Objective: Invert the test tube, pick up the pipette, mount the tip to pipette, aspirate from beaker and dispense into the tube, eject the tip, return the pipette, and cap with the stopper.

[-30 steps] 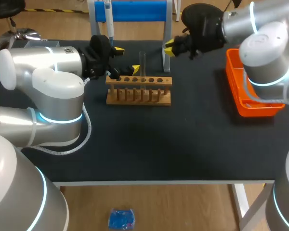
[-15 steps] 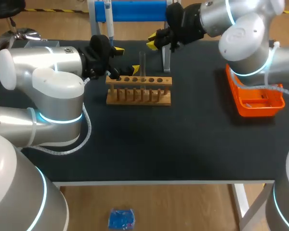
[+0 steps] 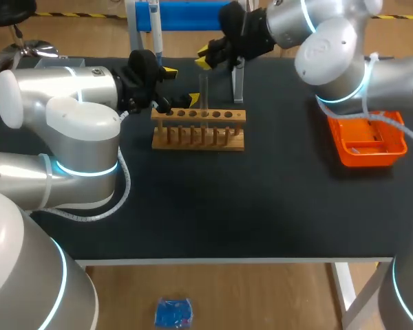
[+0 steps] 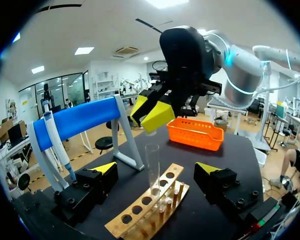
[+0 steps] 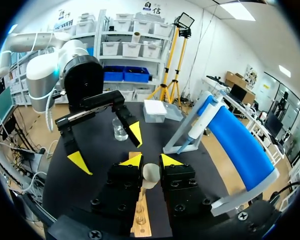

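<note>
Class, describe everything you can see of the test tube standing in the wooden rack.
The test tube is a clear, glass-looking cylinder with no liquid evident. It stands upright, open mouth up, in one hole of the wooden rack, the only thing touching it. It sits just beyond the open fingers of the left gripper, clear of both. The right gripper hangs just above its mouth.

Rack (image 3: 198, 128): pale bare wood, smooth with a low sheen. Test tube (image 4: 152, 167) and beaker (image 5: 120, 131): clear and glossy; glass or plastic cannot be told. Table (image 3: 261, 206): matt black top. Basket (image 3: 368, 141): orange moulded plastic, faintly shiny. Left arm (image 3: 62, 103) and right arm (image 3: 337, 48): glossy silver-grey shells. Left gripper (image 4: 155, 172) and right gripper (image 5: 151, 161): matt black bodies with smooth yellow tips. Stopper (image 5: 150, 173): pale, dull, rubber-like. Pipette stand (image 3: 193, 14): smooth blue bar with a soft gloss.
</note>
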Tool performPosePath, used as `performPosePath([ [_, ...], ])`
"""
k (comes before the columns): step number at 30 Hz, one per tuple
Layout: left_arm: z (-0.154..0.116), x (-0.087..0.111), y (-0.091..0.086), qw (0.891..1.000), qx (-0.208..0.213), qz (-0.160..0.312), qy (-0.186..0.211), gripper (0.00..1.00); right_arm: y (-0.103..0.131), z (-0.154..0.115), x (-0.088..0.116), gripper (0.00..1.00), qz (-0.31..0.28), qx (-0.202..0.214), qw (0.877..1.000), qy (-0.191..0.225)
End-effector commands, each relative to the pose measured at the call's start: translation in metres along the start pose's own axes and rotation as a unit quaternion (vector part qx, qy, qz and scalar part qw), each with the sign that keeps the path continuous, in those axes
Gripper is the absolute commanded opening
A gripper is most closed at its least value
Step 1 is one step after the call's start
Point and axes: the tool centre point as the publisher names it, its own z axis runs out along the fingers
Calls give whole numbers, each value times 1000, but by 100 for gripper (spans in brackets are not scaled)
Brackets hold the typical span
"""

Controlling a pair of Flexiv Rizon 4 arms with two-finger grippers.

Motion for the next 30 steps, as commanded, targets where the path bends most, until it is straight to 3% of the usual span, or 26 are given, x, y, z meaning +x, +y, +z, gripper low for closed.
performPosePath([
  [1, 0, -1, 0, 1000, -1, 0, 2, 100, -1, 8, -3, 0, 0, -7, 1000, 2],
  [30, 0, -1, 0, 1000, -1, 0, 2, 100, -8, 23, -6, 0, 10, -18, 1000, 9],
])
